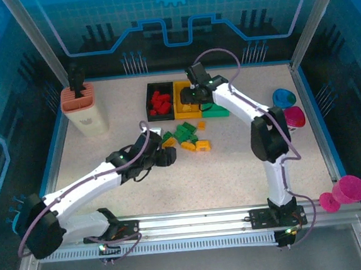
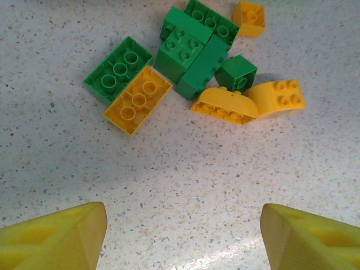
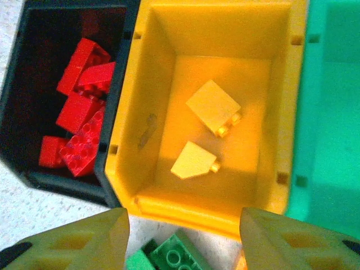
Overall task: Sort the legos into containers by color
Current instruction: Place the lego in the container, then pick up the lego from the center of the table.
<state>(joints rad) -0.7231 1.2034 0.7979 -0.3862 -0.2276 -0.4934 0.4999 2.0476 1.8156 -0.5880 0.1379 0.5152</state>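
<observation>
We see the left end effector, wide and empty, low over the counter before loose green and yellow legos at mid-counter. The right end effector, also wide, hangs above the yellow bin holding two yellow bricks.

Pink slotted holder back-left; blue cup, magenta cup right.

Table: was off-white, finely speckled. Loose green legos and yellow-orange legos. Black bin held red legos; yellow bin held pale yellow legos; green bin. Left gripper and right gripper had yellow fingers. Holder was salmon-pink.
</observation>
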